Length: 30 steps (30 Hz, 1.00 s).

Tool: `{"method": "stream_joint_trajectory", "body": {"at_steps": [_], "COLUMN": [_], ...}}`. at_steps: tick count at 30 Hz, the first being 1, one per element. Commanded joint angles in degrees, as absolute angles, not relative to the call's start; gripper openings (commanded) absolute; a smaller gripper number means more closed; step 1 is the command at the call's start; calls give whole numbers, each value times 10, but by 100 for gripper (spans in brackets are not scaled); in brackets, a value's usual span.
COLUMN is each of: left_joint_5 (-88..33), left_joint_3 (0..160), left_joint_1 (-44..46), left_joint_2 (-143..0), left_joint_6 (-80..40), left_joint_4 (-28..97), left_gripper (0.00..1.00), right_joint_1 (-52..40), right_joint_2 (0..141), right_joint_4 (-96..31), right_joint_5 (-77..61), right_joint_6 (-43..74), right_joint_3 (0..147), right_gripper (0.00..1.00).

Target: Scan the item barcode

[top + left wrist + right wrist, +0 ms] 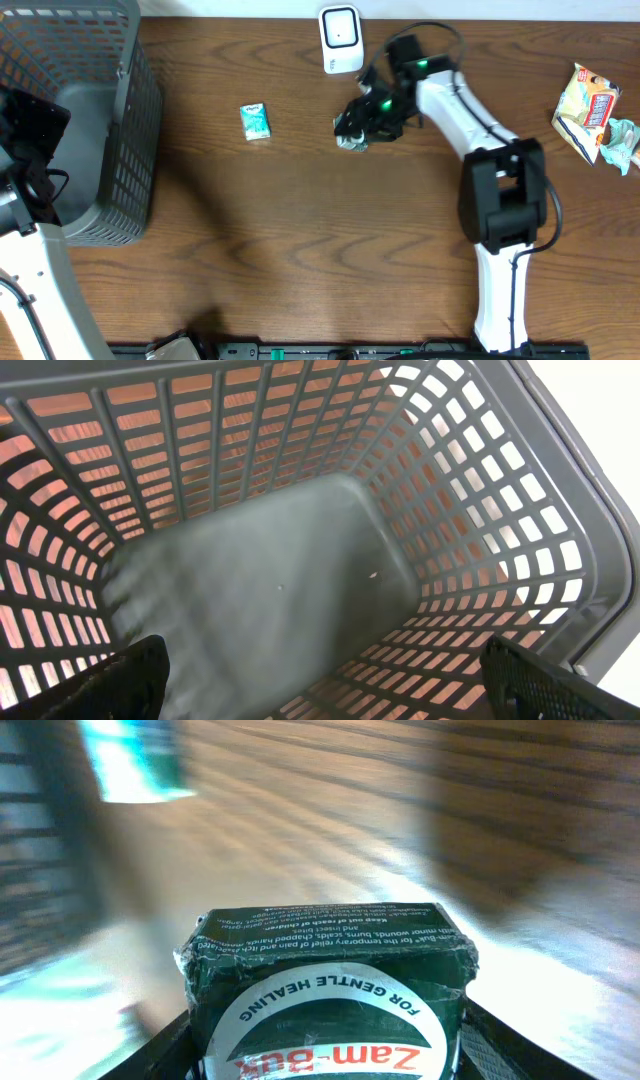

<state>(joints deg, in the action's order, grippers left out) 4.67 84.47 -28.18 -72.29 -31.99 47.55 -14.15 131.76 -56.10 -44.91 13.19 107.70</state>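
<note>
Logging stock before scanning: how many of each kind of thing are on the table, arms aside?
Grey basket: 1
White scanner: 1
Green Zam-Buk box: 1
Teal packet: 1
Yellow snack packet: 1
Crumpled pale wrapper: 1
Total: 6

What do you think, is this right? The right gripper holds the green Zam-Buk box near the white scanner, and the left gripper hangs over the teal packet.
One part is wrong. The left gripper hangs over the gray basket, not the teal packet; the left wrist view shows the basket's inside below it. The right gripper does hold the green Zam-Buk box near the white scanner.
</note>
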Motion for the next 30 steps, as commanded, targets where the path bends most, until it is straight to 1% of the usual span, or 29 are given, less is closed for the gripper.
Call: {"method": "stream_joint_trajectory", "body": {"at_steps": [1,2,5,6,8,11,13,16,18,23,26,30], "left_joint_5": [52,52,52,52,52,52,52,52,52,52,52,52], "left_joint_3": [846,846,846,846,846,846,846,846,846,846,846,846], "left_joint_1": [-283,-283,-283,-283,-283,-283,-283,-283,-283,-283,-283,-283], "left_joint_2": [-726,-726,-726,-726,-726,-726,-726,-726,-726,-726,-726,-726], "left_joint_6": [-325,-324,-325,-325,-325,-325,-324,-324,-325,-325,-325,-324], "left_joint_4": [475,475,475,475,475,475,475,475,475,475,475,475], "left_gripper": [98,98,98,98,98,98,98,98,98,98,98,98], "right_joint_1": [-102,-90,-69,-65,-52,-43,-41,-41,-44,-51,-55,-65], "right_joint_2": [1322,1322,1322,1322,1322,1322,1322,1322,1322,1322,1322,1322], "right_joint_4": [-562,-561,-561,-561,-561,-554,-550,-534,-515,-512,-475,-458], "right_joint_5": [-728,-782,-827,-827,-827,-827,-822,-785,-775,-775,-775,-758], "right_joint_6": [133,141,214,239,332,412,491,571,583,583,583,583], "right_joint_3": [1089,1089,1089,1089,1089,1089,1089,1089,1089,1089,1089,1089], "right_gripper": [59,59,59,58,54,54,55,55,55,55,55,55]}}
